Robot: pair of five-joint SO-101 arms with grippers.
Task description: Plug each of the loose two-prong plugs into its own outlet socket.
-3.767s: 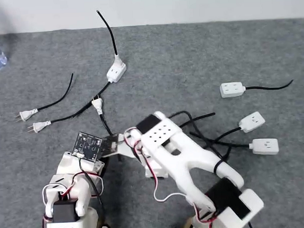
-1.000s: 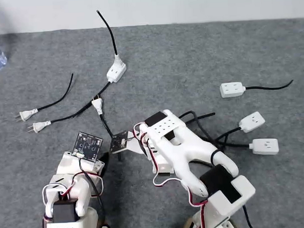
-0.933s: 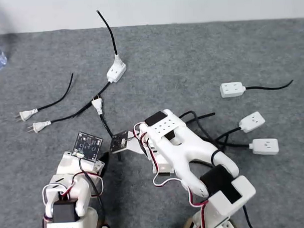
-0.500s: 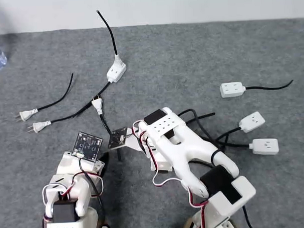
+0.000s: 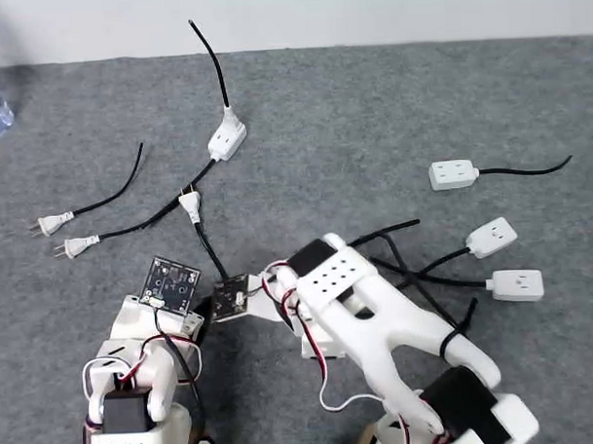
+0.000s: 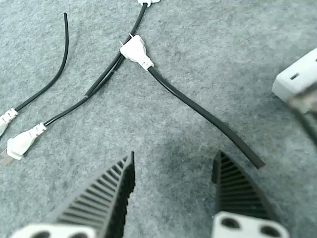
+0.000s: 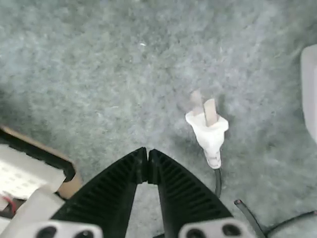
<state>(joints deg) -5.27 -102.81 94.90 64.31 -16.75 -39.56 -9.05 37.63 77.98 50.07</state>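
Left hand (image 6: 173, 166) agape above bare carpet (image 6: 237, 54); right hand (image 7: 147, 152) closed, plug (image 7: 208, 130) beside

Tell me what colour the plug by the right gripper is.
The plug is white, its cord black; right wrist view shows it best.

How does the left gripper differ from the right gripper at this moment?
1. The left gripper has its fingers wide apart; the right gripper has its fingers pressed together, with nothing between them.
2. Ahead of the left gripper lies the loose end of a black cord; beside the right gripper lies a white plug, prongs pointing away from it.
Both have black ribbed fingers and hang over the grey mat.
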